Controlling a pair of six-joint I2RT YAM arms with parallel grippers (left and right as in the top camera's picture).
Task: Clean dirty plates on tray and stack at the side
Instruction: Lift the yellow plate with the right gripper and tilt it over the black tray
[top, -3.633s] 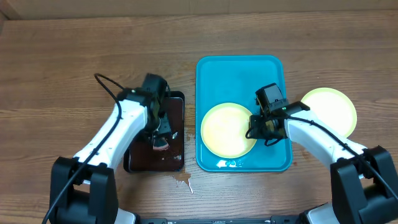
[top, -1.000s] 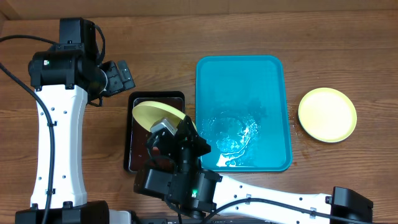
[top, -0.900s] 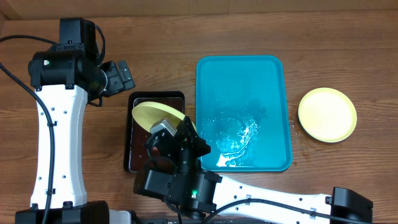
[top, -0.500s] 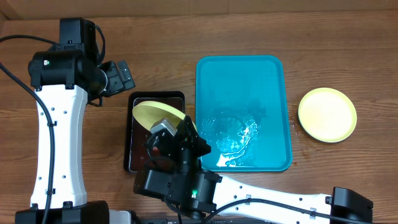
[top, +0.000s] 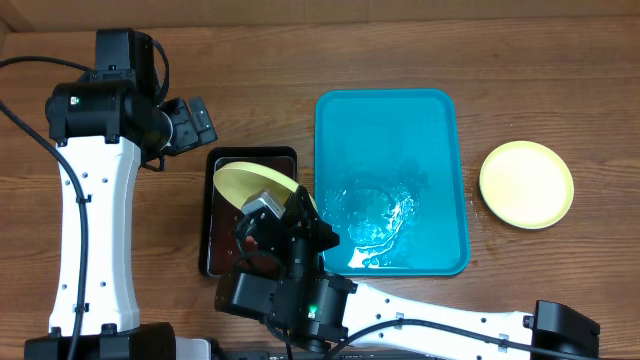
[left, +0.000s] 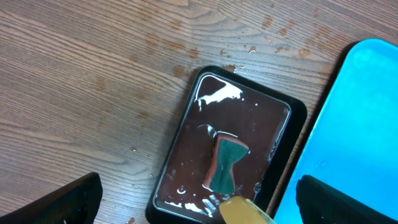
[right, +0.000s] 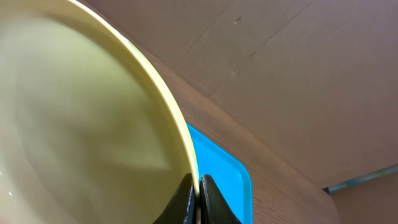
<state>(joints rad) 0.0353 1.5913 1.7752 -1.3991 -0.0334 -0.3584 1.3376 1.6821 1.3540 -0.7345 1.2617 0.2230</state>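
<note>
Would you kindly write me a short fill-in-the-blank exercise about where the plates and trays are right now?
The right gripper pinches the rim of a yellow ____. The black tray holds a ____. The turquoise tray holds ____ plates. The other plate lies on the table to that tray's ____.
Missing words: plate; sponge; no; right.

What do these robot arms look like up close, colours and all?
Both arms are built alike: long white shells, as on the left arm, joined by chunky black joint housings. Thin black cables loop along them. The right arm shows a small green light near its wrist end. The fingers are flat and black.
</note>
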